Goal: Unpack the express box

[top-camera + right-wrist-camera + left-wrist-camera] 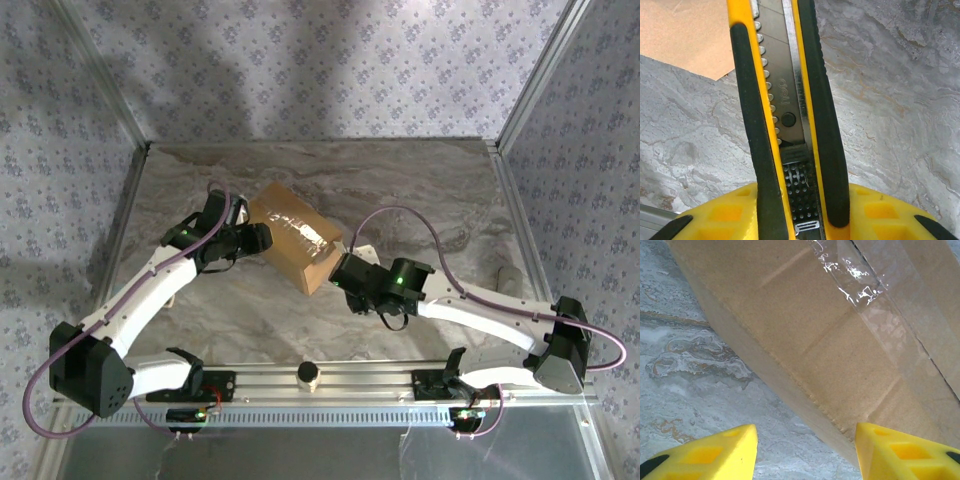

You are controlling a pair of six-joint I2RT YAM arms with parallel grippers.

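Express box point(292, 235) sits taped shut mid-frame in the top view, with one arm on each side.
The marble table point(400, 190) fills the middle of the top view; the box sits skewed just left of centre, flaps down, with a glossy clear tape point(305, 232) strip along the top seam. The left gripper point(262, 238) is at the box's left end, jaws apart and clamping nothing. In its wrist view the box's edge runs diagonally beyond the gap between the yellow fingers point(710, 455). The right gripper point(345, 275) is at the box's lower-right corner, clamped on a yellow-black utility knife point(785, 100) that points to the top of the wrist frame, a box corner at upper left. A small cylinder point(308, 374) sits on the rail at bottom centre.
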